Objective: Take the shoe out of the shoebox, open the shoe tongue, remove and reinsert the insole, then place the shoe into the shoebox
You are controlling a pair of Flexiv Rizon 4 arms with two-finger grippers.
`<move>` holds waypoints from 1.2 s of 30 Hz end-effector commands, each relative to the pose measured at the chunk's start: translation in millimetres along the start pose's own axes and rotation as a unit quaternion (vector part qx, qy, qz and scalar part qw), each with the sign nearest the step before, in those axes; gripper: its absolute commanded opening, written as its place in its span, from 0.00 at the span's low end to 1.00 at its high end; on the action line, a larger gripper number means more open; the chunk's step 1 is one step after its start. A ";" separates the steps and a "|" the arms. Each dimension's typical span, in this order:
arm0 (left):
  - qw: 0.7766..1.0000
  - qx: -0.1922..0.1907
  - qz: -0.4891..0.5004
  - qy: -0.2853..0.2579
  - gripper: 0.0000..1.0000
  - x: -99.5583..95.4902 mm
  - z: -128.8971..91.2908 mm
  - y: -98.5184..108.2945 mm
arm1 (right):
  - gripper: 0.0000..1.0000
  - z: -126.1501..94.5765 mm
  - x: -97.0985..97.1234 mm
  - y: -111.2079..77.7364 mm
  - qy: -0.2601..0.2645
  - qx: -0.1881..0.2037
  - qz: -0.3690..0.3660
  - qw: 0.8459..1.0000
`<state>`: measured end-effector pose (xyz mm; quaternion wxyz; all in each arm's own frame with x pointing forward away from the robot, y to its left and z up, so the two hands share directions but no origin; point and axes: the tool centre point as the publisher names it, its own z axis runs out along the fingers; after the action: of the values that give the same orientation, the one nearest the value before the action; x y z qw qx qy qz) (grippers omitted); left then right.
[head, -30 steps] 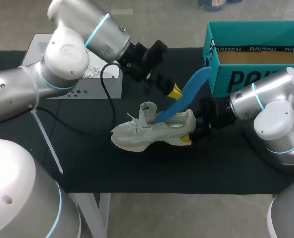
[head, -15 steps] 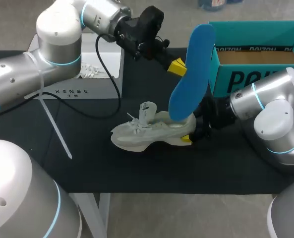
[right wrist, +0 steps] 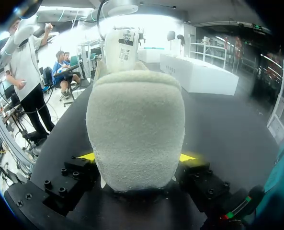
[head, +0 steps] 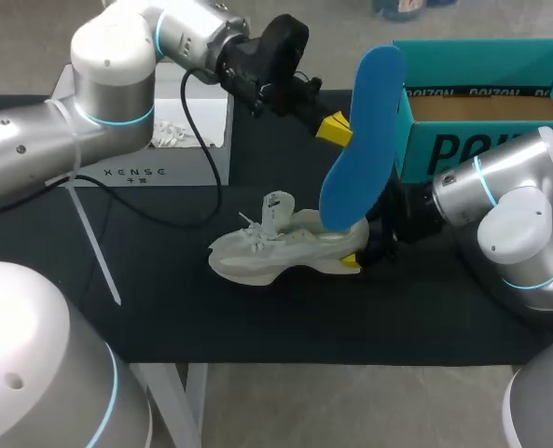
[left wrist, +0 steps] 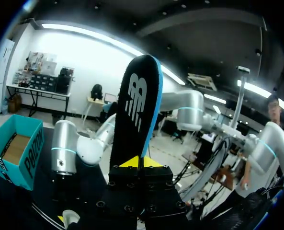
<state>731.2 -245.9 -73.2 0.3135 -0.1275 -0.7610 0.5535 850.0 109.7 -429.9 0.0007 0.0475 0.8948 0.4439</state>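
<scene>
Raises blue insole upright, out of white sneaker versus a second ago; clamps it in left gripper. Pinches sneaker heel in right gripper, on table near teal shoebox. Marks removal done (reinsertion next).

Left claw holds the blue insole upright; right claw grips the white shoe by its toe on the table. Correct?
Not quite. The right claw grips the shoe by its heel, not its toe, as the right wrist view shows. The rest stands: the left claw holds the blue insole upright, and the shoe is on the table.
</scene>
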 end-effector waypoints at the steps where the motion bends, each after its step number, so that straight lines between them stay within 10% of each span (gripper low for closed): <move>1: 1.000 0.000 0.000 0.000 0.00 -0.5 0.5 -0.2 | 0.00 2.8 -1.5 -2.0 0.000 0.001 0.000 1.000; 36: 0.998 0.052 -0.042 0.015 0.00 185.7 56.9 -83.1 | 0.00 2.8 -1.5 -2.0 0.000 0.001 0.000 1.000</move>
<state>579.8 -225.9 51.9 0.3820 -0.1111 -0.7217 0.5665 850.0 109.7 -430.0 0.0007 0.0476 0.8948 0.4439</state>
